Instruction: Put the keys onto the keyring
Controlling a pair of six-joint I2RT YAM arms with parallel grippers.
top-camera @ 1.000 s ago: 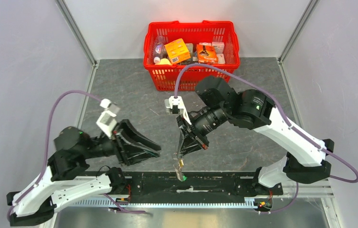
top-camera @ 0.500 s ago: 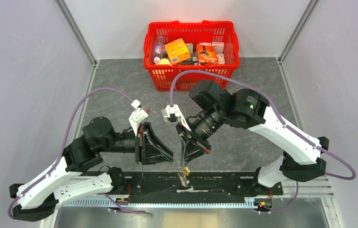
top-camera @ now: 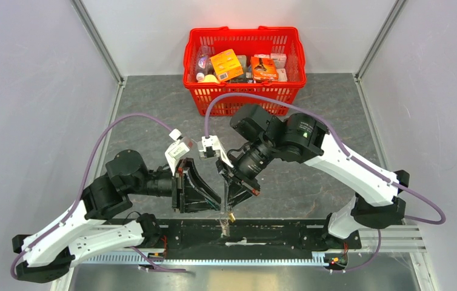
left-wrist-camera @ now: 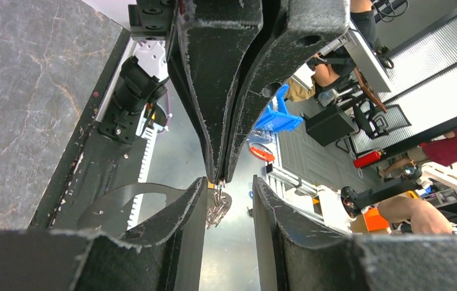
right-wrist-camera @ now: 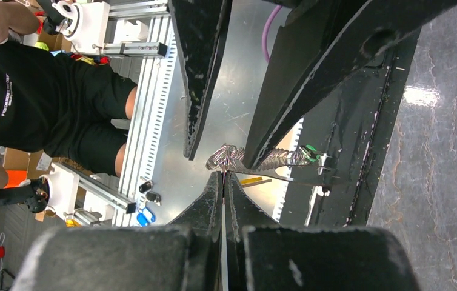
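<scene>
Now the left gripper (top-camera: pixel 215 204) has swung in, jaws open either side of the keyring (left-wrist-camera: pixel 217 205), which the right gripper (right-wrist-camera: pixel 223 177) pinches tight above the front rail (top-camera: pixel 286 233); a handover looks close.

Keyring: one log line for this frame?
right gripper: shut on keyring | left gripper: open, fingers either side of keyring | keyring: hanging from right gripper's tips
</scene>
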